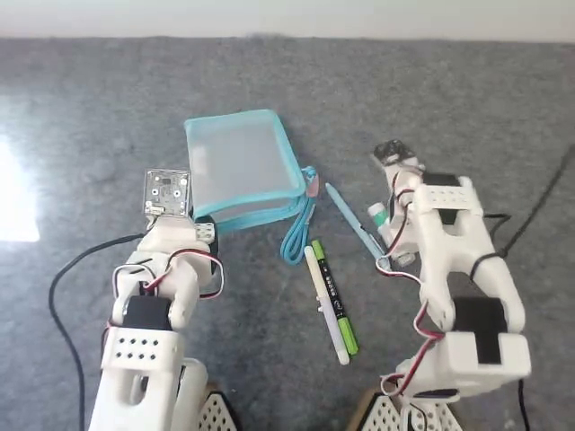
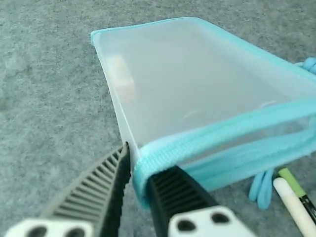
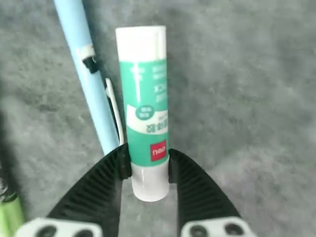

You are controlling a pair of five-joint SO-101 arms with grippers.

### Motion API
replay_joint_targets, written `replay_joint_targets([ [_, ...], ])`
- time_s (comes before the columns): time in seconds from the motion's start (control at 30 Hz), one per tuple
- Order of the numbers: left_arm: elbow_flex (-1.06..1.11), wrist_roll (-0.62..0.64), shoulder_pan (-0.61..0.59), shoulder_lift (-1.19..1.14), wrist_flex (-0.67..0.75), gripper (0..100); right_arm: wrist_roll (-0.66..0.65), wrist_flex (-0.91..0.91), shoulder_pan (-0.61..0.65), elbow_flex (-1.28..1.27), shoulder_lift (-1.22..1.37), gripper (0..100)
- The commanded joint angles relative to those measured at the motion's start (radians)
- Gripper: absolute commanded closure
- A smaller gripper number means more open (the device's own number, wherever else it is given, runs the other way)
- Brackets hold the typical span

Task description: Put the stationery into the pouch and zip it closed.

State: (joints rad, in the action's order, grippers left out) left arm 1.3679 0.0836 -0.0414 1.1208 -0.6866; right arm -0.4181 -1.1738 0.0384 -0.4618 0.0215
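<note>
Left wrist view: left gripper (image 2: 138, 167) pinches pouch (image 2: 197, 84); right gripper (image 3: 147, 160) grips glue stick (image 3: 143, 98)

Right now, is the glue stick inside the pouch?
Out. The glue stick sits beside the blue pen, between the fingers of the right end effector, apart from the pouch.

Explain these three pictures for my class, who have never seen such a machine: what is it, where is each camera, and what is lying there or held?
Two small white robot arms sit side by side at a grey table. One picture looks down from above; the other two come from cameras on each wrist. The left arm has its jaws pinching the zip edge of a turquoise pouch. The right arm grips a glue stick. A blue pen, a green marker and a white pen lie loose.
</note>
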Motion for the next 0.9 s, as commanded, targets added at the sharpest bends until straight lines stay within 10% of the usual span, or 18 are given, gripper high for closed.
replay_joint_targets([
  [0.0, -0.007, -0.003, 0.0, 0.012, 0.032, 99, -0.005, -0.156, 0.038, 0.106, -0.199, 99.1],
  [0.47, 0.015, -0.003, 0.0, 0.011, 0.068, 99, -0.026, -0.533, 0.621, 0.18, -0.578, 99.1],
  [0.87, 0.016, -0.003, 0.0, 0.011, 0.068, 99, 0.08, -0.524, 0.621, 0.543, -0.11, 99.1],
])
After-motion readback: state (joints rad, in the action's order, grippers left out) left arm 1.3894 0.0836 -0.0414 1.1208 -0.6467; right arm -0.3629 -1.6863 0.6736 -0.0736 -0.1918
